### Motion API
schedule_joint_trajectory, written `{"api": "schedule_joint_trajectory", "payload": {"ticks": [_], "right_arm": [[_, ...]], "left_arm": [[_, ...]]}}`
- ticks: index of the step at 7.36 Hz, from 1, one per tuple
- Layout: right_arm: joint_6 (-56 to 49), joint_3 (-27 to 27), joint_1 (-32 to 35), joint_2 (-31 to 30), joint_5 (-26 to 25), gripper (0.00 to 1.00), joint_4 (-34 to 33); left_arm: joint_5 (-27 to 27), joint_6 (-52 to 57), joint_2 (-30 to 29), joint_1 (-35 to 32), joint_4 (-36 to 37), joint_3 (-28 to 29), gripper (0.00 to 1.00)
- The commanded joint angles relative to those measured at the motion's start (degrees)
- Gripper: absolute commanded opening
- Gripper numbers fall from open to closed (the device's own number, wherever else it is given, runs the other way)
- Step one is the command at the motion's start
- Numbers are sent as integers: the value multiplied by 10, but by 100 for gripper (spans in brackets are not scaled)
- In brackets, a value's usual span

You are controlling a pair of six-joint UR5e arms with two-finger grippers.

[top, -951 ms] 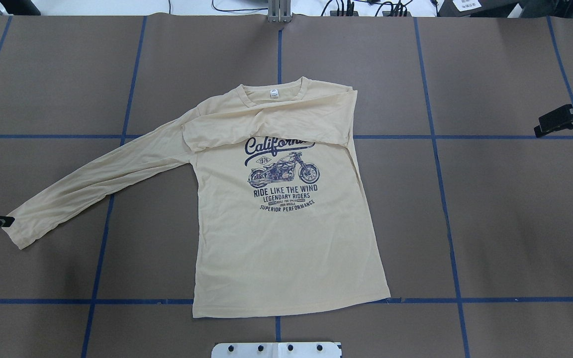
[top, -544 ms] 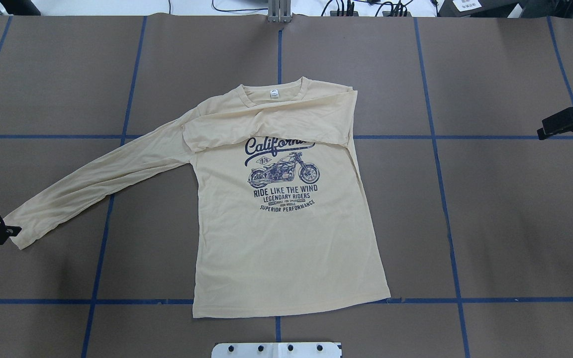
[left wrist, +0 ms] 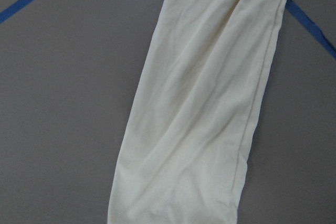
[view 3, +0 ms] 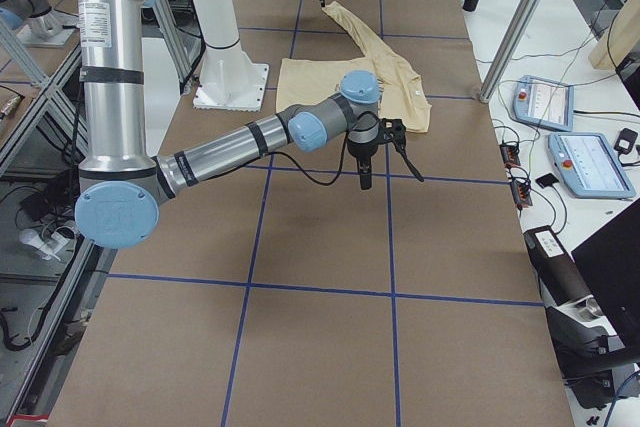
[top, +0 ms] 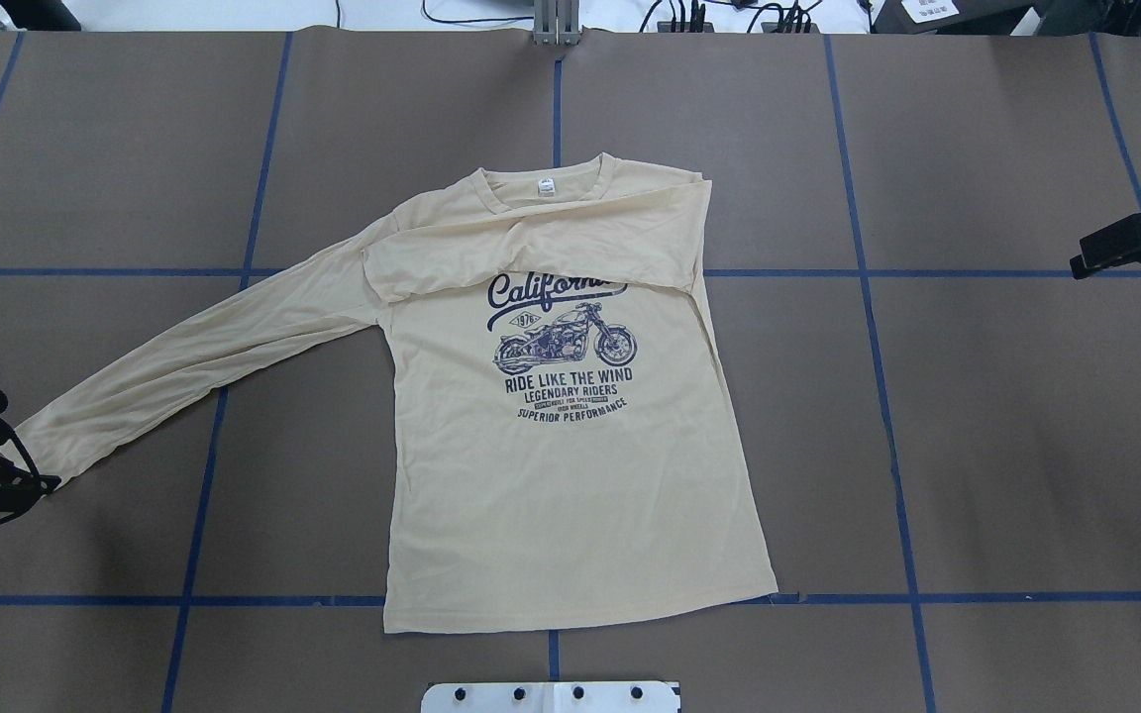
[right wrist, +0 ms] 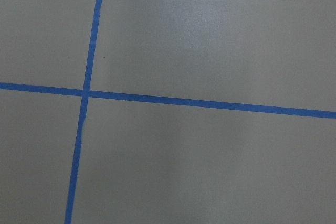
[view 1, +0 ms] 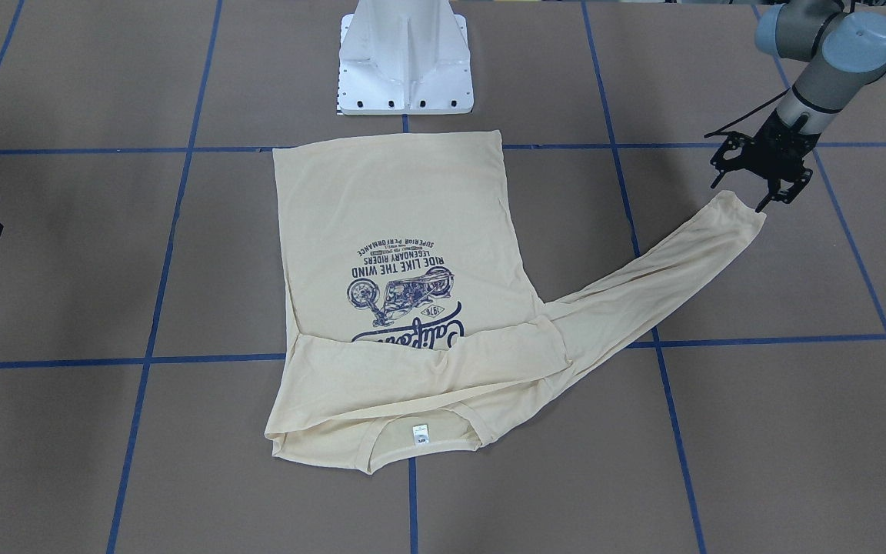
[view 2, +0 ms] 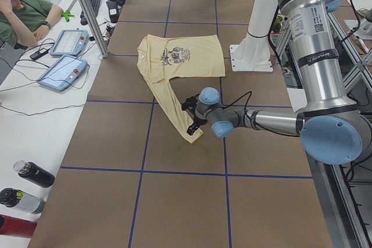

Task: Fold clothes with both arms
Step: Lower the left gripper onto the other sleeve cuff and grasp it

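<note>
The pale cream-yellow T-shirt [top: 561, 475] lies flat on the brown table, print up and neck away from the robot. One sleeve is folded across the chest [top: 531, 248]. The other sleeve [top: 204, 347] stretches out to the overhead view's left; the left wrist view shows it as a cream band [left wrist: 199, 119]. My left gripper [view 1: 739, 196] hangs open right at this sleeve's cuff, its fingers on either side of the cuff end [view 2: 190, 118]. My right gripper [top: 1076, 265] is open over bare table far to the right, well apart from the shirt [view 3: 385, 175].
Blue tape lines [right wrist: 210, 103] grid the table. The white pedestal base [view 1: 404, 58] stands just behind the shirt's hem. A person [view 2: 29, 18] sits at a side table with tablets [view 2: 61, 72], and bottles [view 2: 35, 173] lie there too.
My left gripper has moved toward the robot's side and in over the sleeve cuff, now covering its end. The right gripper drew slightly outward, then held still.
</note>
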Motion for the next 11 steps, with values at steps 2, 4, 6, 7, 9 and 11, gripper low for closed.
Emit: {"api": "schedule_joint_trajectory", "payload": {"ticks": [2,4,6,7,9,11], "right_arm": [[1,0,0,-1,1,100,0],[1,0,0,-1,1,100,0],[1,1,0,-1,1,100,1],[2,1,0,0,1,100,1],[1,1,0,0,1,100,0],[2,1,0,1,1,100,1]], "left_arm": [[5,0,2,16,0,9,56],[6,1,3,16,0,9,52],[26,0,3,16,-1,9,15],[35,1,3,16,-1,9,0],[34,5,3,11,-1,-4,0],[26,6,0,3,32,-48,0]]}}
